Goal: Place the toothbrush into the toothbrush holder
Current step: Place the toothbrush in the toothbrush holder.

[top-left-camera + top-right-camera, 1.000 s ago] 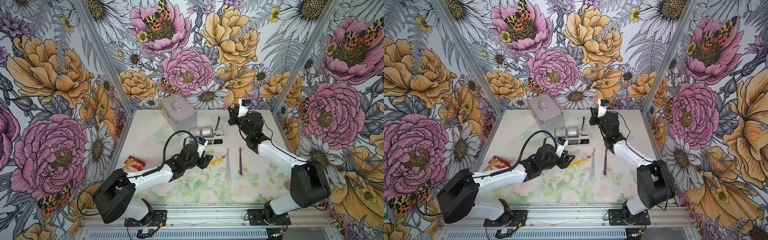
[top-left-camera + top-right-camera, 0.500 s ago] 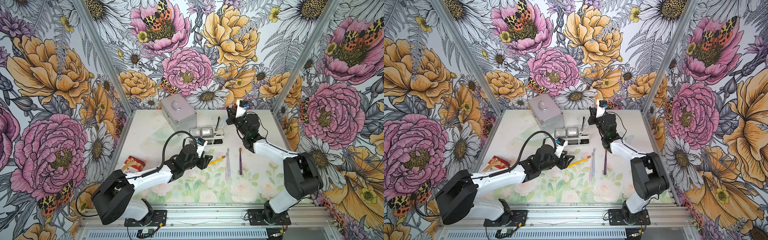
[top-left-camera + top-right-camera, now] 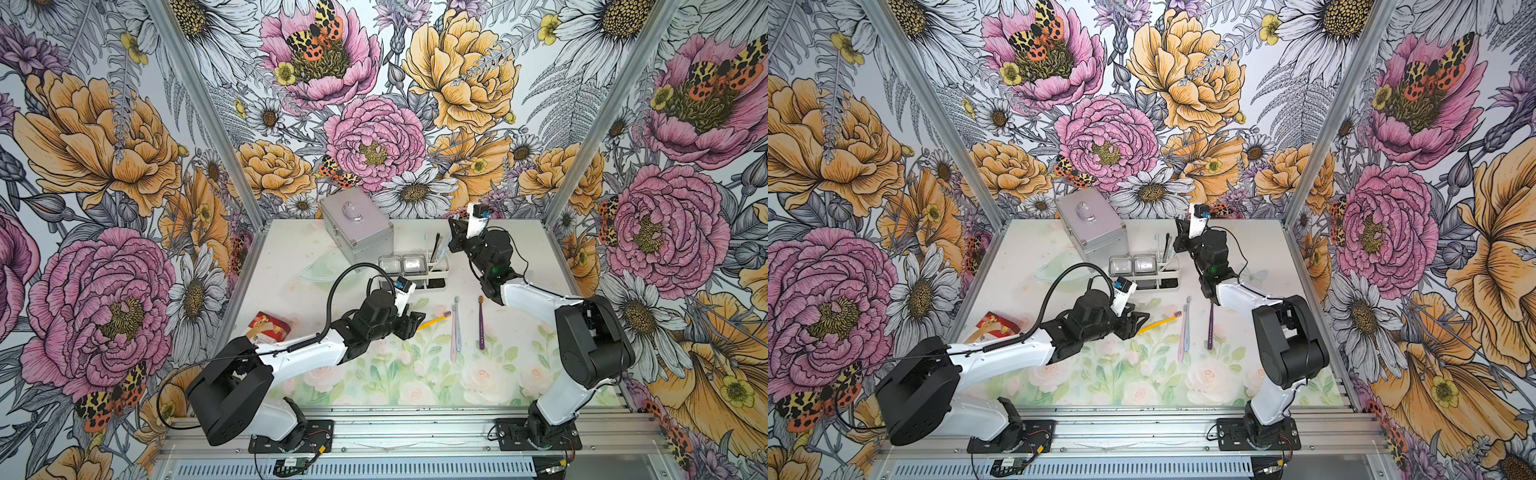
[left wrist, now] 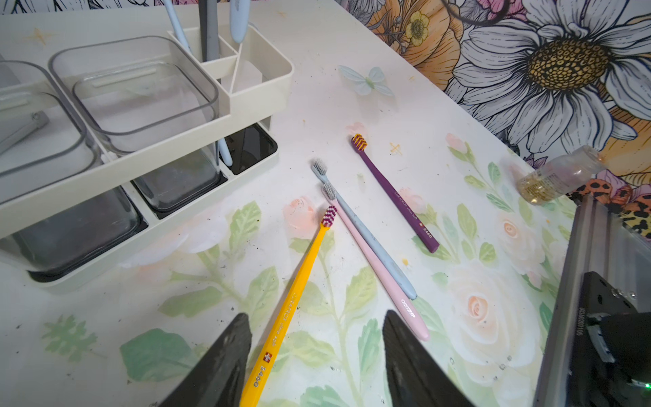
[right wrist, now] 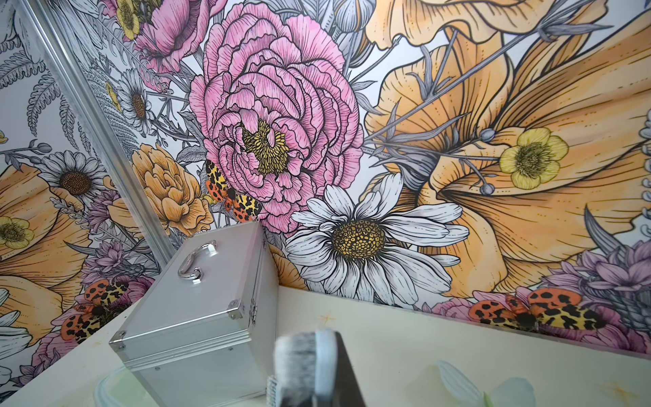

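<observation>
Blue goes in first: pale blue toothbrush (image 4: pixel 239 21) poised at the toothbrush holder (image 4: pixel 253 102), yellow toothbrush (image 4: pixel 299 282) waiting on the desk (image 4: pixel 352 70).

My right gripper (image 3: pixel 454 243) is clenched on the pale blue toothbrush, bristles up, with the handle end at the rim of the holder's end compartment; I cannot tell whether it is inside yet. That compartment already has a thin pale brush (image 4: pixel 176 28) and a dark grey brush (image 4: pixel 208 31) standing in it, and of the two clear square cups (image 4: pixel 134 105) beside it one looks empty and the left one has a small grey object in it. My left gripper (image 4: pixel 315 315) is released, jaws spread either side of the yellow toothbrush's handle, which lies flat on the desk. A pink brush (image 4: pixel 377 271), a grey-blue brush (image 4: pixel 366 239) and a purple brush (image 4: pixel 394 193) lie near it. I judge two brushes done, one about to drop in, four left.
</observation>
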Controlling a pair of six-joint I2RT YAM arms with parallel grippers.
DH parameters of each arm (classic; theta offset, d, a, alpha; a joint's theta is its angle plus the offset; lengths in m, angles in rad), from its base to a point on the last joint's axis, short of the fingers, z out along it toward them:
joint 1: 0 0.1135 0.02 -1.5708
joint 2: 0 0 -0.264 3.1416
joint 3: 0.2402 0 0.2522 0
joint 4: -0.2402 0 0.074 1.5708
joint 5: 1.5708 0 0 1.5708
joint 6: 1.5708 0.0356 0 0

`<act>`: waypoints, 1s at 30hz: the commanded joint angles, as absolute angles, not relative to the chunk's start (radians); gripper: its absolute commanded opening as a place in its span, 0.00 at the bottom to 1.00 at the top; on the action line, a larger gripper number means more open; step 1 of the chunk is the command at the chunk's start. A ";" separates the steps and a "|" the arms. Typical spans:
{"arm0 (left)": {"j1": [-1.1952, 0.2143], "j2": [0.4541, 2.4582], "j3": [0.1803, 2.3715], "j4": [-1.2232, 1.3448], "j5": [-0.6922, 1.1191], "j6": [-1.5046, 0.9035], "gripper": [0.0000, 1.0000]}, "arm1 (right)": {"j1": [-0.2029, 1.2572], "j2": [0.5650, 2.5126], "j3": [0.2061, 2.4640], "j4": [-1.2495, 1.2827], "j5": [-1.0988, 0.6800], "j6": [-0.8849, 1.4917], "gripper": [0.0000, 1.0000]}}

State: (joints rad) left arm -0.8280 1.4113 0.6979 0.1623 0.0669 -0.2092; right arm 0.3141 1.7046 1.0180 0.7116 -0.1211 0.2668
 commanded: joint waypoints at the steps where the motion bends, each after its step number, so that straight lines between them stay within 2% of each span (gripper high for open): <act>1: -0.824 1.424 0.722 0.176 0.097 -0.201 0.61 | 0.321 1.732 1.051 0.745 -0.125 0.250 0.00; 30: -0.823 1.431 0.730 0.160 0.087 -0.199 0.61 | 0.378 1.872 1.020 0.822 0.019 0.173 0.00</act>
State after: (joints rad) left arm -0.8280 1.4227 0.7033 0.1616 0.0731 -0.2092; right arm 0.3683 1.8572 1.0195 0.7876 -0.0174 0.1883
